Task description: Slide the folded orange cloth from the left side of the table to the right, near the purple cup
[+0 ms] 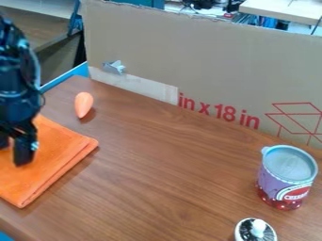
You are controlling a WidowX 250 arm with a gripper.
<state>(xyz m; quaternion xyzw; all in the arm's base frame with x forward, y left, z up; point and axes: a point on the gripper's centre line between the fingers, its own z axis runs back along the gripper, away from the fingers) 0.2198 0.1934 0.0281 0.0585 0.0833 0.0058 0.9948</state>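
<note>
The orange cloth [53,162] lies folded along the table's [160,162] left edge. Over it hangs the gripper [14,156], released, its fingers apart. Just beyond the cloth, near the far left corner, lies an orange toy [83,104]. Toward the right edge stands a can [286,181], a knobbed lid [250,230] nearer the front. Cardboard [207,66] lines the far edge.

Orange cloth [61,159], folded in layers, flat on the brown tabletop [165,175], at the view's left
</note>
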